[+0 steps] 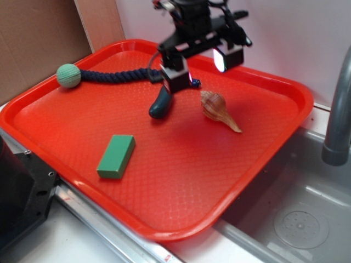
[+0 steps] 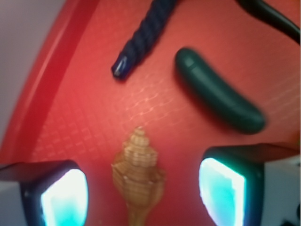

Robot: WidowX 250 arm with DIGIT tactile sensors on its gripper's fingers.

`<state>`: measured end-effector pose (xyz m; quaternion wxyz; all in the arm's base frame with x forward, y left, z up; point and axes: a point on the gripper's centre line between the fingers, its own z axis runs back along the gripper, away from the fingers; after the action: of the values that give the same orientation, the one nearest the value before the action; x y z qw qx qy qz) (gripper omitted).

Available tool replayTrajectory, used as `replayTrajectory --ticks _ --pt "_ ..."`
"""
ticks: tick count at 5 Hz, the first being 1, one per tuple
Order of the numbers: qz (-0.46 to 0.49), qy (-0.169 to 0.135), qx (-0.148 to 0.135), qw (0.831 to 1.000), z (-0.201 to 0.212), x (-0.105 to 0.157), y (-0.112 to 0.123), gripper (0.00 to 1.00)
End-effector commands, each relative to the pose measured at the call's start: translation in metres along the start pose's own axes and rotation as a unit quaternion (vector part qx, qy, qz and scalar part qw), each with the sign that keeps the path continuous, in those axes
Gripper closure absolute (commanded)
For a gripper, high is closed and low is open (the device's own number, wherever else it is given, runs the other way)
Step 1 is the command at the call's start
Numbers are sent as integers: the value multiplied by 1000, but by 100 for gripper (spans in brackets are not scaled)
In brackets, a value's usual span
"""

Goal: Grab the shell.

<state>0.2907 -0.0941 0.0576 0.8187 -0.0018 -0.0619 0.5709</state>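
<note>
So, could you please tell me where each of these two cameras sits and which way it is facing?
Exterior: sits in front of and above the red plastic tray, looking down at an angle; the black gripper hangs open above the tan spiral shell.
Wrist: sits on the gripper, looking straight down; both glowing fingertips flank the shell.
Shared: shell, dark green cucumber-shaped piece, navy braided rope, tray.
</note>
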Motion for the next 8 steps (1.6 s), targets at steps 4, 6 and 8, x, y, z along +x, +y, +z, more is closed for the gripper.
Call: replayTrajectory --ticks 4,6,8 --pt "-54 0 -11 998 -8 -5 6 100" --pt "-297 62 7 953 57 21 21 100" --pt "-396 54 -46 915 106 69 61 100"
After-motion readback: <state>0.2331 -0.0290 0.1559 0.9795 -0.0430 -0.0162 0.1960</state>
